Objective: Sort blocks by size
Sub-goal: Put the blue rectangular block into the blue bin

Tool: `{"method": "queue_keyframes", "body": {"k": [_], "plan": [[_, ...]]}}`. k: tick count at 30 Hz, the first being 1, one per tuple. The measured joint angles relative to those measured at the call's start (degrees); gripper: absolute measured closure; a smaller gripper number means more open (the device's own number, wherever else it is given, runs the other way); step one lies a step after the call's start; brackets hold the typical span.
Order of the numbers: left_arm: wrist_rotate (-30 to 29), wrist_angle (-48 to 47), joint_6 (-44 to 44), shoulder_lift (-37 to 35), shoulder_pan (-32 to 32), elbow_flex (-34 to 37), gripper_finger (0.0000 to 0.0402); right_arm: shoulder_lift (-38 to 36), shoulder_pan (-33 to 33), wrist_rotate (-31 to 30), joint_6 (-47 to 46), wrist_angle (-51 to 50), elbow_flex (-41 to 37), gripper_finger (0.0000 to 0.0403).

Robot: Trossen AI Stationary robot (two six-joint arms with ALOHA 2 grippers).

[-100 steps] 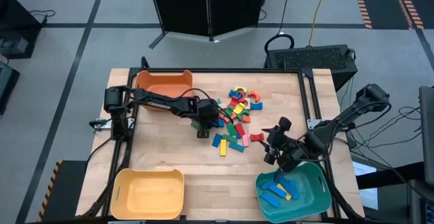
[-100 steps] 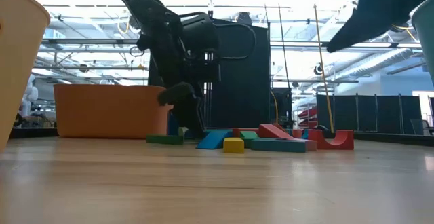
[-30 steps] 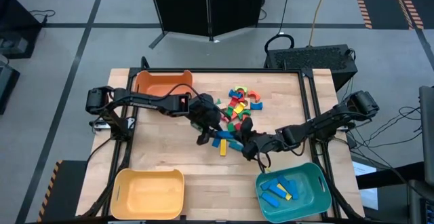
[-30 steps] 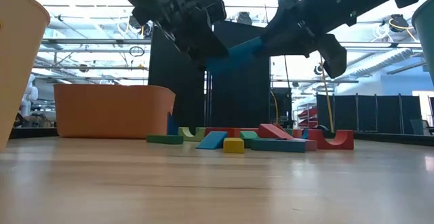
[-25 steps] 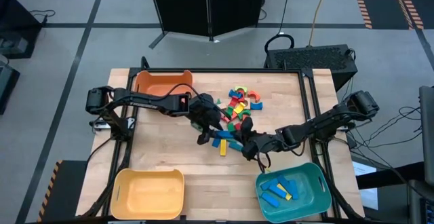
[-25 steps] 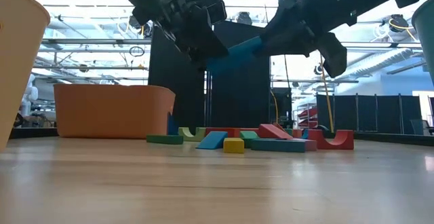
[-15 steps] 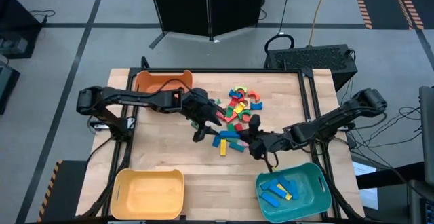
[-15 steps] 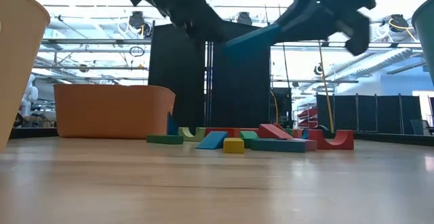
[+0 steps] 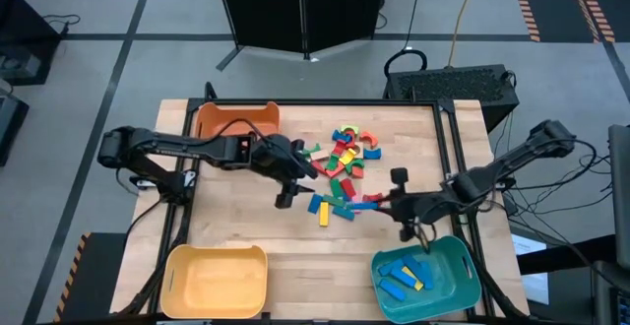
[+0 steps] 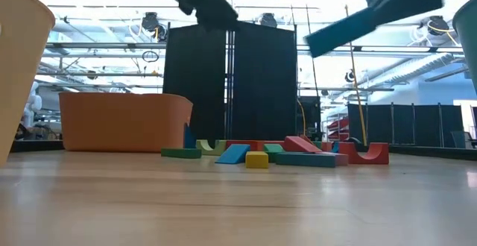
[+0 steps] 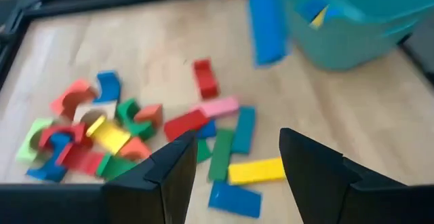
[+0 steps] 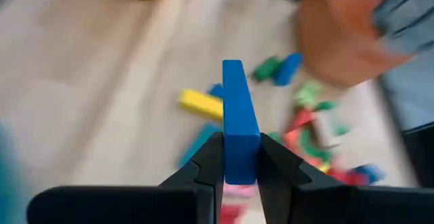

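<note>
A blue bar block (image 12: pixel 237 102) is up in the air near the table's right middle, with my right gripper (image 12: pixel 241 142) shut on it; it also shows in the high view (image 9: pixel 371 205) and the low view (image 10: pixel 343 26). The other blocks (image 9: pixel 343 162) lie in a loose pile on the table's far middle. My left gripper (image 11: pixel 237 149) hangs open above the pile's left side (image 9: pixel 295 182), with nothing between its fingers. My right gripper pinches the blue bar between its two fingers, on the bar's two long faces near one end (image 12: pixel 241 157). The fingers slant down toward the table's left, and the bar juts out ahead along them. It hangs clear of the table, its free end lower.
A teal bin (image 9: pixel 463 286) with several blue and yellow blocks stands at the near right, just beside my right gripper. A yellow bin (image 9: pixel 217 305) stands at the near left and an orange bin (image 9: pixel 236 118) at the far left. Bare wood lies between the bins.
The blue bar was between both grippers. My left gripper has come away from it, rising and drawing back toward the table's left. My right gripper has carried the bar up and toward the table's right, toward the teal bin, rolling as it went.
</note>
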State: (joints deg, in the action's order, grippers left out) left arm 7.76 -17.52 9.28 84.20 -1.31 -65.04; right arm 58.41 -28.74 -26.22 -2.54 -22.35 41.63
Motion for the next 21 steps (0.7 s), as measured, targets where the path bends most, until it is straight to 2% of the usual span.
{"method": "queue_keyframes", "body": {"k": [6, 15, 21], "plan": [[-1.18, 2.32, 0.07, 0.05, 0.23, 4.00, 0.0192, -3.88, -3.01, 6.83, -13.96, -5.39, 0.00, 0.0349], [-6.61, 6.70, -1.39, 0.07, 0.27, 7.39, 0.0192, -4.44, -7.57, 16.21, -33.41, -9.75, 0.00, 0.0349], [-6.81, 6.76, -1.38, 0.05, 0.29, 7.40, 0.0192, -4.42, -11.54, 18.38, -41.01, -10.36, 0.00, 0.0348]]}}
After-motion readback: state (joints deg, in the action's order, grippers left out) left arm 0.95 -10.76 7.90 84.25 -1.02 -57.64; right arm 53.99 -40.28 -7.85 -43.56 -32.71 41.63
